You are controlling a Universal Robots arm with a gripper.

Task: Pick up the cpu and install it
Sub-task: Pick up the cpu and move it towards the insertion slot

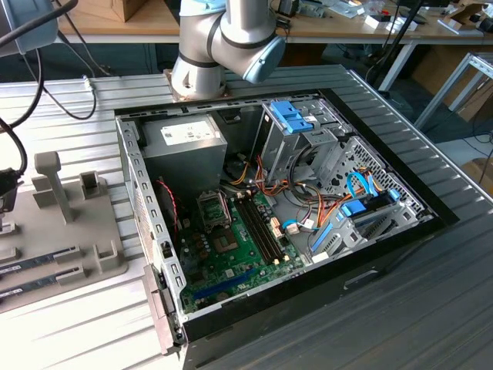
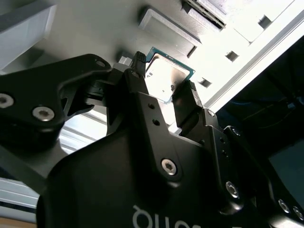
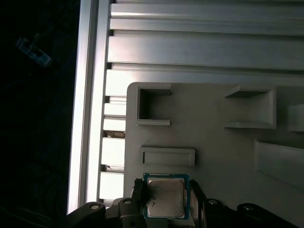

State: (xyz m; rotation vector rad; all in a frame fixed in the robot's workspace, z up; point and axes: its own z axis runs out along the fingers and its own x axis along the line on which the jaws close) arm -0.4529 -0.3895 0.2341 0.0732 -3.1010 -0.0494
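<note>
The jaws are clamped on the cpu [image 3: 165,197] by two opposite edges, apparently sparing its lid, just above the grey holder tray [image 3: 213,142] on the tabletop [image 3: 190,47].

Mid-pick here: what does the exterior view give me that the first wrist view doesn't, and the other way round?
Exterior view: the open computer case, its green motherboard and the arm at the case's far side. First wrist view: the gripper shut on the cpu, fingers against two opposite edges. Both: the grey fixture tray on the ribbed metal table.
</note>
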